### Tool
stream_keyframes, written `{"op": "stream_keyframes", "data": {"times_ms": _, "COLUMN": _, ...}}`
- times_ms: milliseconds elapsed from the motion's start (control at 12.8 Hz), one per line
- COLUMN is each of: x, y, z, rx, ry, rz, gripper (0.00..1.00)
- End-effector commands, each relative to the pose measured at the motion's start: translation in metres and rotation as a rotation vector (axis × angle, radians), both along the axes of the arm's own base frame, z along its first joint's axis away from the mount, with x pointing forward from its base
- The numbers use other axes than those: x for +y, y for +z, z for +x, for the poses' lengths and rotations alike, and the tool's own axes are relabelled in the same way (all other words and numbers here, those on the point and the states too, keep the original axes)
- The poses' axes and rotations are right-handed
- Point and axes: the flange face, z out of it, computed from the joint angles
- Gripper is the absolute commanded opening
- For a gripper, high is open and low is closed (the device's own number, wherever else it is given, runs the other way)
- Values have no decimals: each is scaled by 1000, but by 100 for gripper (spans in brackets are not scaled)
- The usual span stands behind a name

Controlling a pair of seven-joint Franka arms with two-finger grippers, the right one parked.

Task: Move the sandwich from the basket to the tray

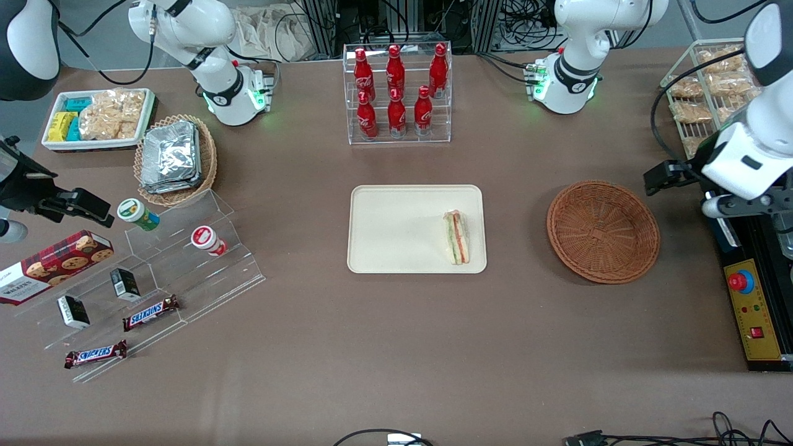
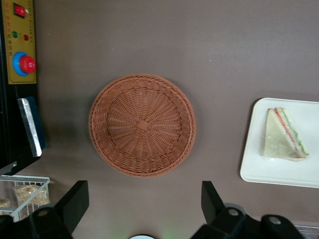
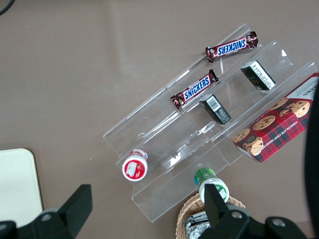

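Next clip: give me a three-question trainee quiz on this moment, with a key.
1. True or false: the sandwich still lies in the basket.
2. The gripper fingers are: A) open, B) shut on the sandwich.
3. Fill in: the sandwich rests on the ___, at the edge nearest the basket.

Key:
1. False; the basket holds nothing.
2. A; the gripper hangs above the table beside the basket, holding nothing.
3. tray.
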Motion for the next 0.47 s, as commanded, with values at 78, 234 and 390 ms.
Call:
{"op": "stream_keyframes", "data": {"times_ms": 78, "x": 17, "y": 9, "z": -8, "rx": -17, "ry": -14, "rz": -17, "gripper": 100}}
{"op": "stream_keyframes", "data": {"times_ms": 234, "x": 20, "y": 9, "z": -6, "rx": -18, "ry": 2, "rz": -14, "gripper": 100}}
{"op": "stream_keyframes", "data": {"times_ms": 390, "x": 25, "y": 10, "z": -5, "rx": -19, "ry": 18, "rz": -17, "gripper": 100}}
